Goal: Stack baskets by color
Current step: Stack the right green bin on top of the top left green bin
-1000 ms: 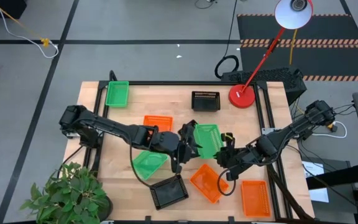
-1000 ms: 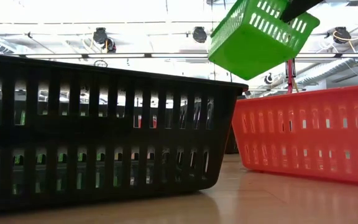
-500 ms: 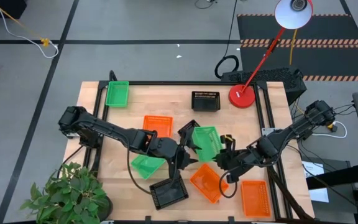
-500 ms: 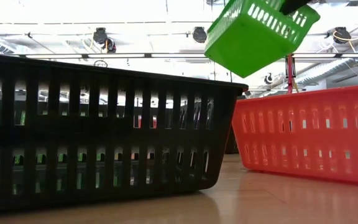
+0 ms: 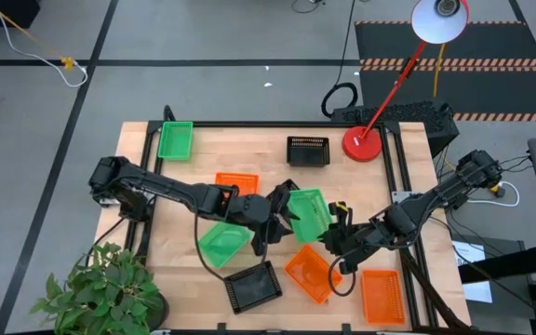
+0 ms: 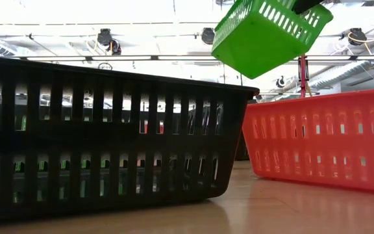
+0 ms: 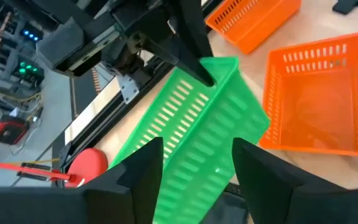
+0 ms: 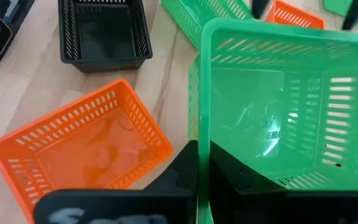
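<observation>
A green basket (image 5: 307,212) hangs tilted above the table's middle, with my right gripper (image 5: 334,221) shut on it; it shows high up in the low view (image 6: 265,36). My left gripper (image 7: 197,144) is open at the basket's left end, one finger on each side of its underside; I cannot tell whether it touches. A second green basket (image 5: 223,244) lies on the table beside it and a third (image 5: 176,140) at the far left. Orange baskets (image 5: 309,273) (image 5: 381,295) (image 5: 237,183) and black baskets (image 5: 253,285) (image 5: 308,150) rest bottom down on the wood. My right gripper pinches the green basket's side wall at its rim (image 8: 202,134), one finger inside the basket and one outside. The fingers come from the table's right, slanting down. The basket is lifted clear and tilted, its open top still facing up.
A red lamp base (image 5: 362,144) stands at the far right, its arm reaching up over the table's back edge. A potted plant (image 5: 100,290) stands at the near left corner. A black frame (image 5: 147,177) borders the tabletop.
My left gripper has shifted a little toward the near edge and back beside the held green basket, and has rolled. The green basket has tipped slightly in my right gripper's hold and stays clear of the table.
</observation>
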`<act>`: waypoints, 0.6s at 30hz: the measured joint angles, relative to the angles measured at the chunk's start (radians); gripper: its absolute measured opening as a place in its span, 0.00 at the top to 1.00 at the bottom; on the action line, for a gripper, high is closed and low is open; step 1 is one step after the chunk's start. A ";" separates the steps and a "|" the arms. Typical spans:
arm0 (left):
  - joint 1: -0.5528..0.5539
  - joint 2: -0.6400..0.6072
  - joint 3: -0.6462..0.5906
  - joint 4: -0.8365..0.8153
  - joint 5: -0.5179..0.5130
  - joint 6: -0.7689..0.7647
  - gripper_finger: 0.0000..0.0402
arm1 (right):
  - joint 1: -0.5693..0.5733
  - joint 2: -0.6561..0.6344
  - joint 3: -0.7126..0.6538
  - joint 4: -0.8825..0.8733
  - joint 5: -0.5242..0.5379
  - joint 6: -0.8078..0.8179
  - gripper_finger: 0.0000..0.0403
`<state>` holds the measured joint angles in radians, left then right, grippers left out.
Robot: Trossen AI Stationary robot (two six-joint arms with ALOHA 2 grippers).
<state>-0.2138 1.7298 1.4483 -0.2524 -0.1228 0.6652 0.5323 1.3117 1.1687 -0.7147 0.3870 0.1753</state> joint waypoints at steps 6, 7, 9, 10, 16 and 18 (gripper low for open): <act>0.021 0.000 0.000 -0.012 0.038 0.059 0.58 | 0.000 -0.001 -0.042 0.033 0.000 -0.053 0.97; 0.023 0.000 0.000 -0.012 0.040 0.049 0.58 | 0.000 -0.001 -0.054 0.046 -0.001 -0.077 0.97; 0.031 0.000 0.000 -0.012 0.041 -0.010 0.58 | 0.000 -0.001 -0.074 0.079 0.000 -0.123 0.97; 0.037 0.000 0.000 -0.010 0.040 -0.059 0.57 | -0.001 0.000 -0.081 0.092 0.002 -0.142 0.97; 0.070 -0.001 -0.001 0.094 -0.093 -0.520 0.57 | -0.024 0.000 -0.102 0.169 0.137 -0.165 0.97; 0.067 -0.005 -0.001 0.130 -0.219 -0.606 0.57 | -0.040 0.000 -0.111 0.196 0.190 -0.137 0.98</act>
<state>-0.1471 1.7246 1.4475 -0.1227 -0.3423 0.0593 0.4924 1.3113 1.0574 -0.5189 0.5769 0.0386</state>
